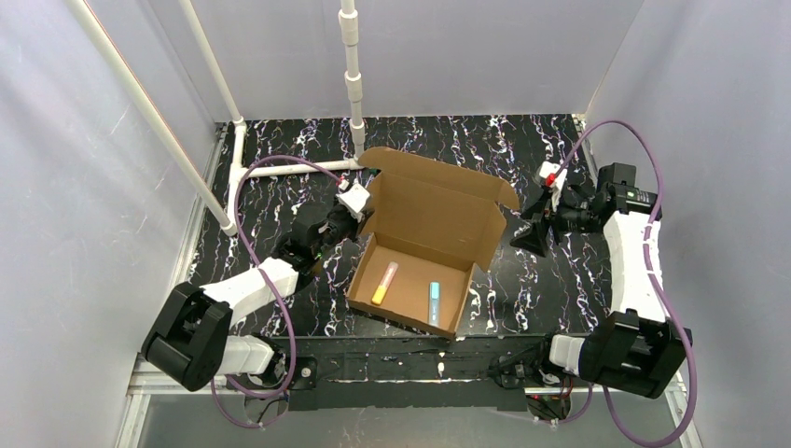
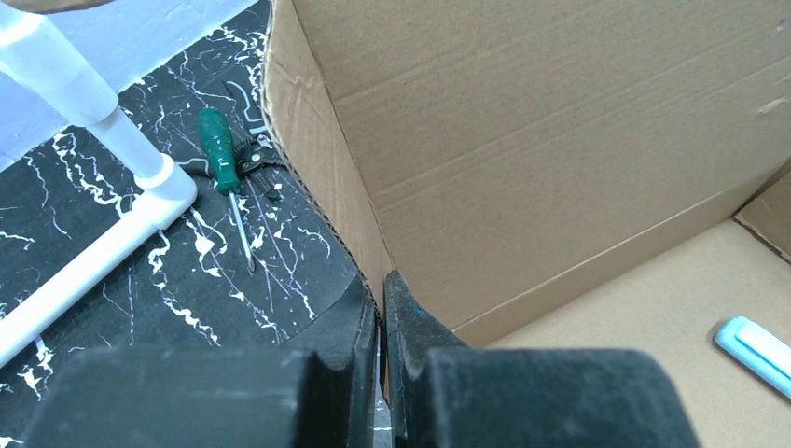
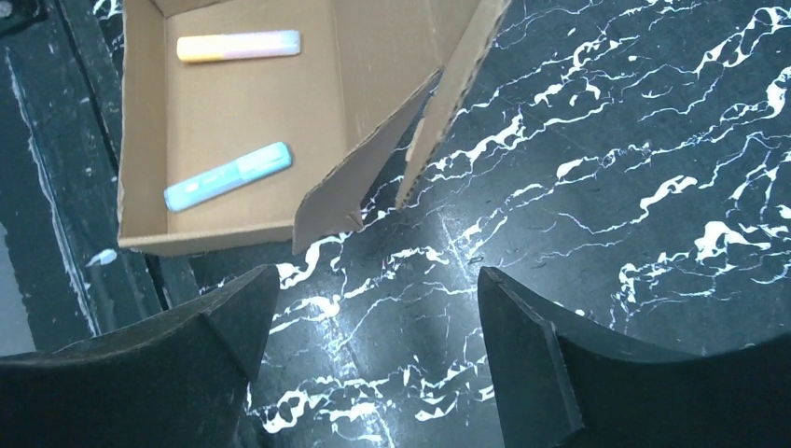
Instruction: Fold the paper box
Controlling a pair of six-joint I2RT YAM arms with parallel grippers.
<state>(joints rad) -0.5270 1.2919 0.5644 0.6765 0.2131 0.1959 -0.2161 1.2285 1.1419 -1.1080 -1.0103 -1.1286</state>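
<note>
Standing open: paper box (image 1: pixel 434 201), plain brown cardboard, centre frame; shallow tray at the near end, lid raised behind it, right side flap hanging loose.
In the tray: yellow marker (image 1: pixel 384 283) and blue marker (image 1: pixel 434 301), lying apart.
Centre left: left gripper (image 2: pixel 382 280) clamped on the lid's left side flap.
Right: right gripper (image 3: pixel 373 289) spread wide, holding nothing, above the black marbled table (image 1: pixel 541 280), apart from the flap.
Back centre, behind the lid: green screwdriver (image 2: pixel 222 163) beside the white pipe frame (image 2: pixel 112 131).

The paper box (image 1: pixel 429 210) is matt brown corrugated cardboard, on a glossy black marbled table (image 1: pixel 546 289).
</note>
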